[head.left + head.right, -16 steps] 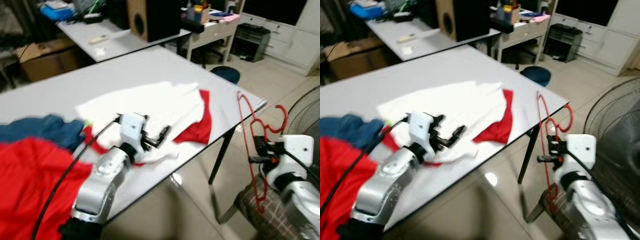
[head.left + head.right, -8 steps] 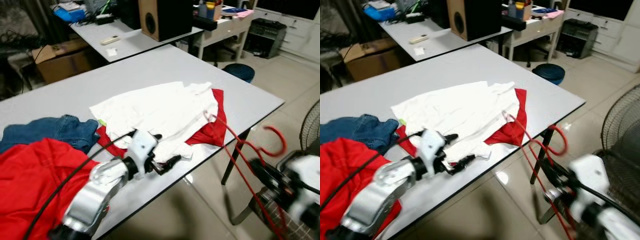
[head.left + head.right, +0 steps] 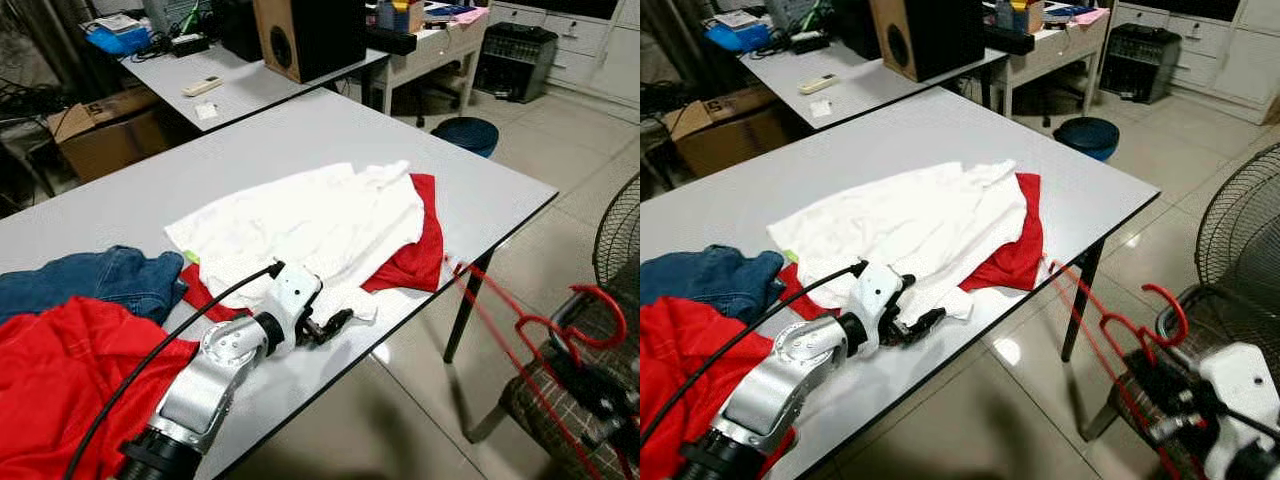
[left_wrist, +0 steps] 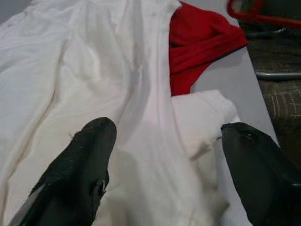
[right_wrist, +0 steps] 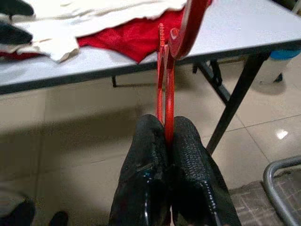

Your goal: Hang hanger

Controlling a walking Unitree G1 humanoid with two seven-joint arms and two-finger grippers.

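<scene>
Red hanger [image 5: 165, 80] – one, right end effector [image 5: 167, 155] clamped

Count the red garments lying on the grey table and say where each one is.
2. One red cloth garment lies under the white cotton shirt near the grey table's right edge; a second, crumpled red garment lies at the near left, beside the blue denim jeans. More may be hidden underneath.

Bare tabletop [image 3: 130, 190] beyond the clothes [image 3: 310, 215]
</scene>
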